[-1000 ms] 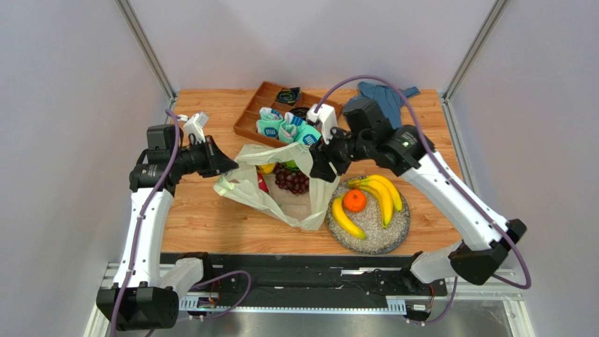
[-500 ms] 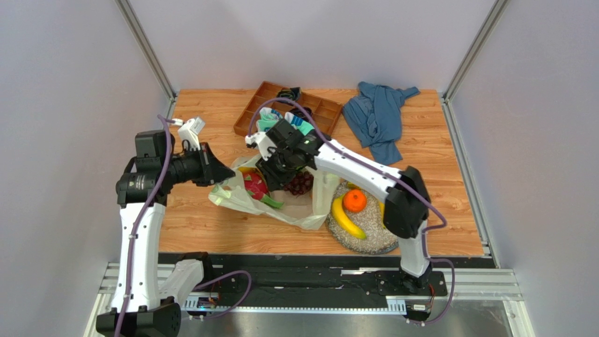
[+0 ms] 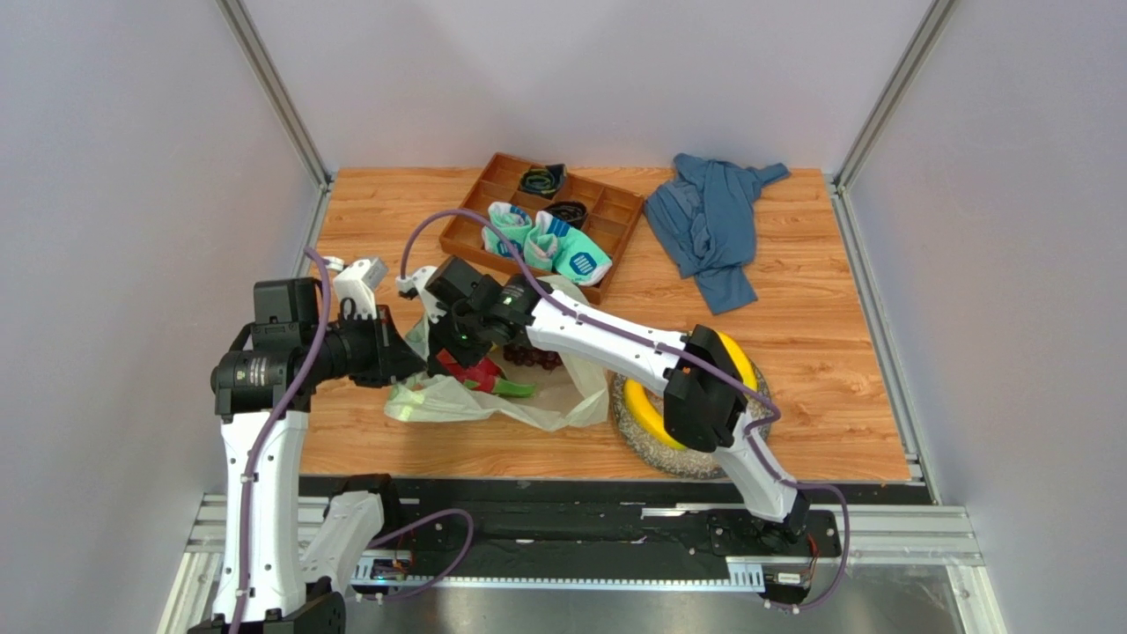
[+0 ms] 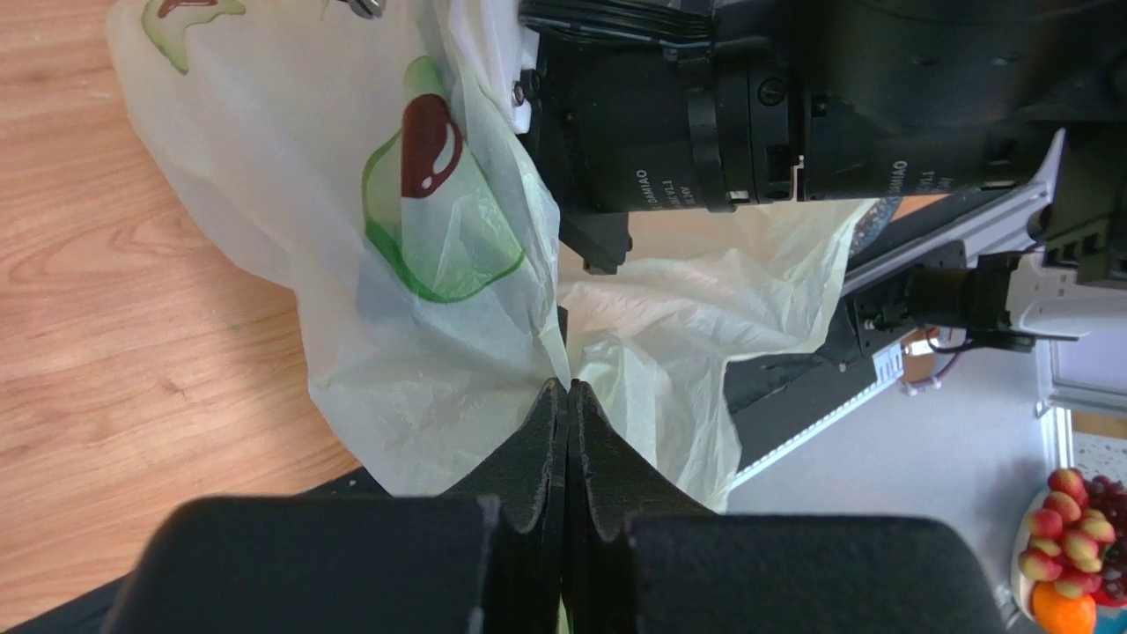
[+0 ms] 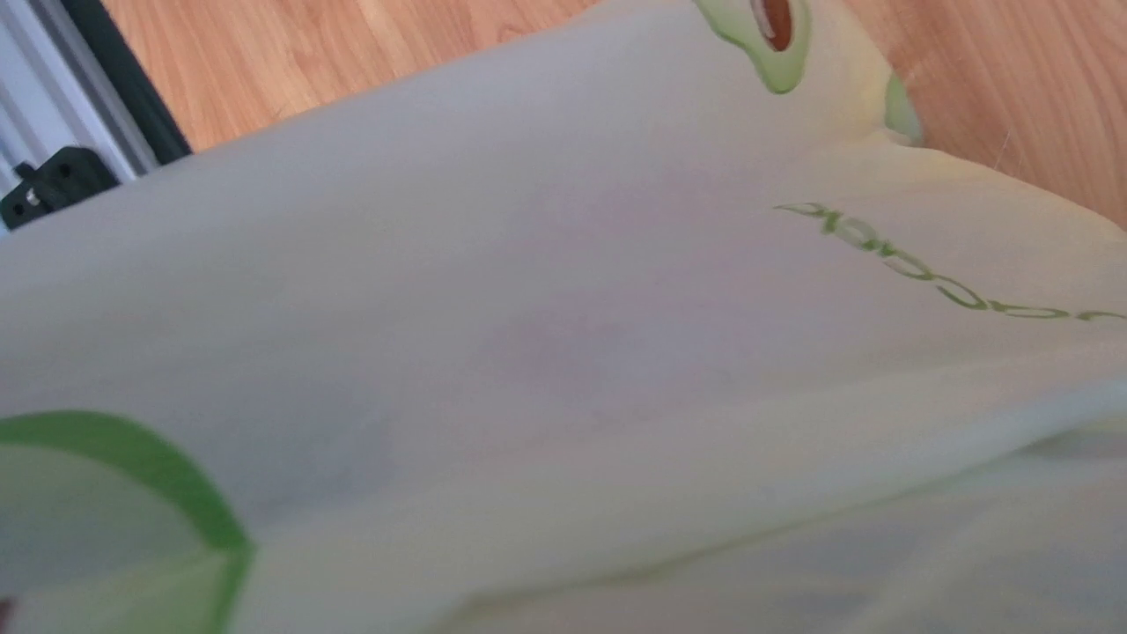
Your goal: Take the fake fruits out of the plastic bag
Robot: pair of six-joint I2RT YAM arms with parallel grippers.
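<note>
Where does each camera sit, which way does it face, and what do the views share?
Top external: above and behind the bases, looking down on the table; both arms show, left gripper and right gripper at the plastic bag.
Left wrist: on the left arm, looking along its shut fingers pinching the bag; the right arm crosses the top.
Right wrist: close against the bag's film, which fills the view; none of its own fingers show.
Shared: all three see the bag; top and left wrist both show the pinch.
</note>
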